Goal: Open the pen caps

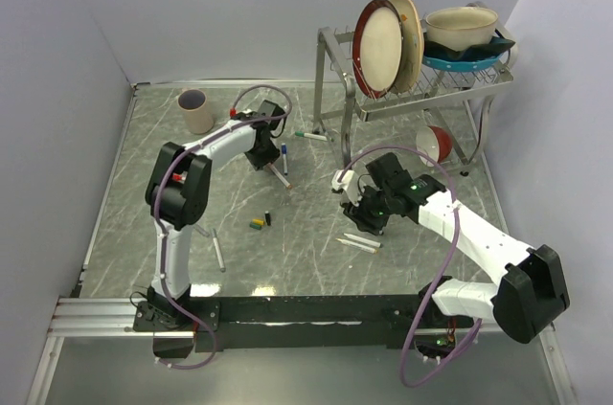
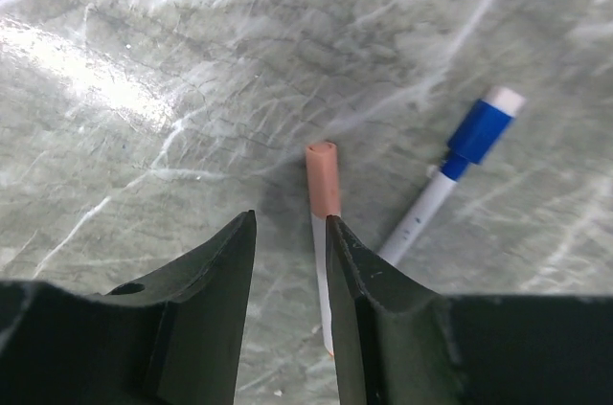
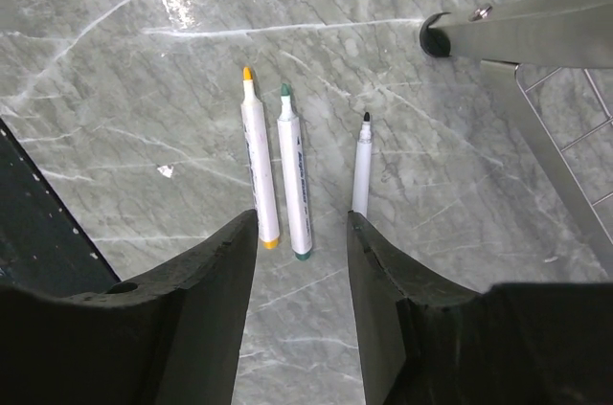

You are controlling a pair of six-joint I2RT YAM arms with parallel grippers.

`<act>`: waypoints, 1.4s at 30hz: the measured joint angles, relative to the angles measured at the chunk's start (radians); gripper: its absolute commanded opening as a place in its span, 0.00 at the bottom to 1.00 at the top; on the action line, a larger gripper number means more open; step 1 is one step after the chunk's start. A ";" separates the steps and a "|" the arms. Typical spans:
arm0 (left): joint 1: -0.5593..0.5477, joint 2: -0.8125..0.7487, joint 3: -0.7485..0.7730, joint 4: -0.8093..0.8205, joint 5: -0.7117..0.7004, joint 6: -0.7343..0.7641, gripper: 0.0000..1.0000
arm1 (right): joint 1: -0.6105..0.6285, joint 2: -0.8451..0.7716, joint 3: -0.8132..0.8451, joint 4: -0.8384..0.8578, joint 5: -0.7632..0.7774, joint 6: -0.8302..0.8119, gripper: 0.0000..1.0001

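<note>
**A:** Which step is this?

**B:** Picking the next pen, I'd say. The left gripper point(image 2: 287, 223) straddles the barrel of the pink-capped pen point(image 2: 321, 261) with its jaws half spread. Bare table point(image 2: 144, 89) shows between one finger and the barrel, so nothing is pinched.

**A:** And the caps?

**B:** The pink cap point(image 2: 323, 178) is on its pen, just past the fingertips. The blue cap point(image 2: 479, 127) is on a pen lying just beside. Some loose caps point(image 1: 257, 225) lie mid-table, apart from both arms.

**A:** The right side?

**B:** The right gripper point(image 3: 302, 218) hovers over three uncapped pens point(image 3: 292, 170) lying side by side. Its jaws are half spread and empty.

**A:** So the next move?

**B:** Likely the left closes on the barrel and lifts. Then the right takes the pink cap and pulls along the pen's line. The barrel is thin and sits off-centre toward one finger, so it may roll as the jaws close.

**A:** Containers?

**B:** There's a cup point(image 1: 196, 110) at the far left; its inside is dark, so I can't tell what is in it. The rack point(image 1: 412, 104) holds two plates point(image 1: 378, 46) on edge and a cream bowl point(image 1: 462, 27) nested on a blue bowl point(image 1: 460, 62). A red-and-white bowl point(image 1: 436, 145) lies tipped under the rack.
</note>
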 measured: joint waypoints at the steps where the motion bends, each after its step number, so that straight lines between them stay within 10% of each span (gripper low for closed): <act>1: 0.000 0.011 0.008 -0.009 0.001 0.000 0.42 | 0.000 -0.002 0.000 0.000 -0.002 0.000 0.50; 24: -0.005 0.087 0.082 -0.074 -0.033 0.023 0.25 | 0.014 0.000 0.000 0.000 -0.021 -0.004 0.50; 42: -0.007 -0.460 -0.583 0.365 0.075 0.045 0.01 | 0.018 -0.048 0.000 -0.006 -0.193 -0.015 0.52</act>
